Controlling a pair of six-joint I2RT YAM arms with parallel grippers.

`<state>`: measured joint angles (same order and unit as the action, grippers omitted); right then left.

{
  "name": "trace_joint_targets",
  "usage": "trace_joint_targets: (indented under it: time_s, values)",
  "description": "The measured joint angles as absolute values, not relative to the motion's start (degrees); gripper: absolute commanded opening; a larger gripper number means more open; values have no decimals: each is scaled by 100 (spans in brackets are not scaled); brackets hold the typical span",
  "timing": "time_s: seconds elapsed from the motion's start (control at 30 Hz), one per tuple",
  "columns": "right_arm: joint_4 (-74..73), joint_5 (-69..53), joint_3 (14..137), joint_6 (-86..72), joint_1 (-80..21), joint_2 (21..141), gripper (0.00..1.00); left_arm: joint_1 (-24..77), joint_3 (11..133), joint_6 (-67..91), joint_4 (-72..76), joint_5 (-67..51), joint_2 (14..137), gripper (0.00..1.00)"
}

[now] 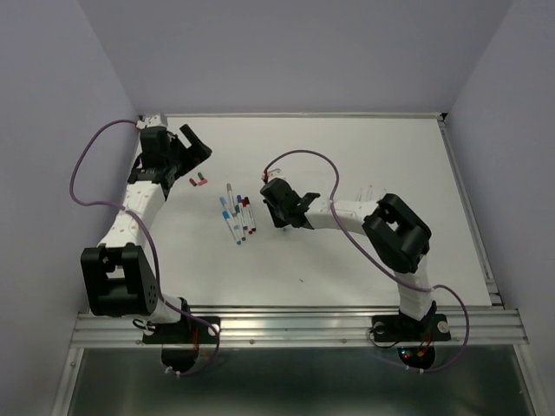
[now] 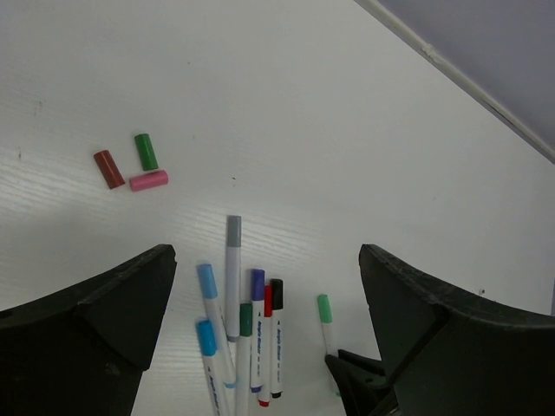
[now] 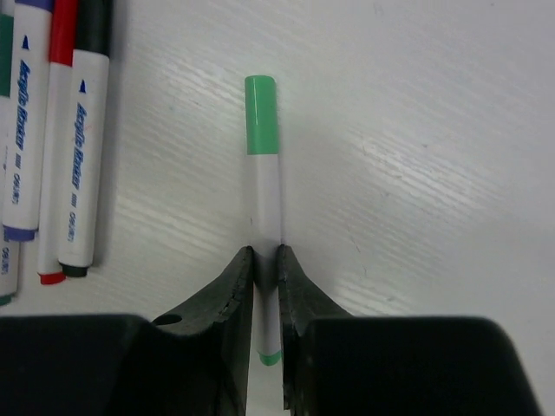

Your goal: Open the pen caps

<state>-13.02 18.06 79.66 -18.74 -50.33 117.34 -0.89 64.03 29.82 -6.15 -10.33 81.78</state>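
Three loose caps lie together: maroon [image 2: 109, 169], green [image 2: 146, 151] and pink [image 2: 149, 180]; they also show in the top view [image 1: 198, 180]. Several capped pens [image 2: 247, 321] lie in a bunch [image 1: 236, 217]. My right gripper [image 3: 265, 260] is shut on the white barrel of a pen with a light green cap [image 3: 260, 113], at or just above the table; it sits right of the bunch [image 1: 274, 208]. That pen also shows in the left wrist view [image 2: 324, 310]. My left gripper [image 2: 267, 251] is open and empty, high at the far left [image 1: 192, 147].
The white table [image 1: 381, 156] has a metal rail along its right edge [image 1: 468, 208] and lilac walls around it. A purple cable [image 1: 303, 156] loops over the right arm. Purple, red and black capped pens [image 3: 61, 130] lie just left of the held pen.
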Motion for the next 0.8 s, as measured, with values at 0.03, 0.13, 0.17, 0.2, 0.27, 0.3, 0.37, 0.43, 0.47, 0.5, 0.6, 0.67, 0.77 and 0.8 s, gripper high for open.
trace_joint_targets:
  time_s: [0.03,0.13,0.17,0.2,0.27,0.3,0.37,0.43,0.47,0.5,0.6,0.67,0.77,0.8]
  values:
    - [-1297,1811,7874,-1828,-5033,11664,1,-82,6390,2980,-578,-1098,8178,99]
    - [-1234,1772,7481,-1732,-5033,11233,1,-32,6333,2982,-484,-1341,8178,99]
    - [-1184,1754,7408,-1710,-5033,11093,1,21,6318,2982,-458,-1448,8178,99]
    - [-1096,1726,7334,-1680,-5033,10901,1,47,6298,2982,-405,-1522,8178,99]
    - [-888,1649,7229,-1643,-4991,10549,1,246,6265,2987,-259,-1772,8178,99]
    - [-768,1586,7199,-1632,-4980,10346,1,349,6263,2987,-209,-1872,8180,99]
    - [-471,1363,7146,-1623,-4908,9959,1,615,6265,3004,-78,-2067,8211,99]
    - [-255,1188,7140,-1623,-4829,9686,1,860,6272,3026,73,-2263,8285,99]
    - [-156,1096,7140,-1623,-4788,9588,1,978,6274,3050,123,-2344,8340,99]
    - [-40,1022,7140,-1623,-4748,9483,1,1046,6278,3055,143,-2379,8377,99]
    - [128,945,7140,-1623,-4652,9419,1,1302,6342,3173,189,-2504,8560,99]
    - [156,926,7107,-1623,-4619,9419,1,1389,6403,3258,237,-2541,8654,98]
    - [176,871,7074,-1623,-4595,9419,1,1485,6464,3358,274,-2552,8694,98]
    - [189,843,7074,-1623,-4580,9421,1,1518,6488,3393,307,-2554,8696,98]
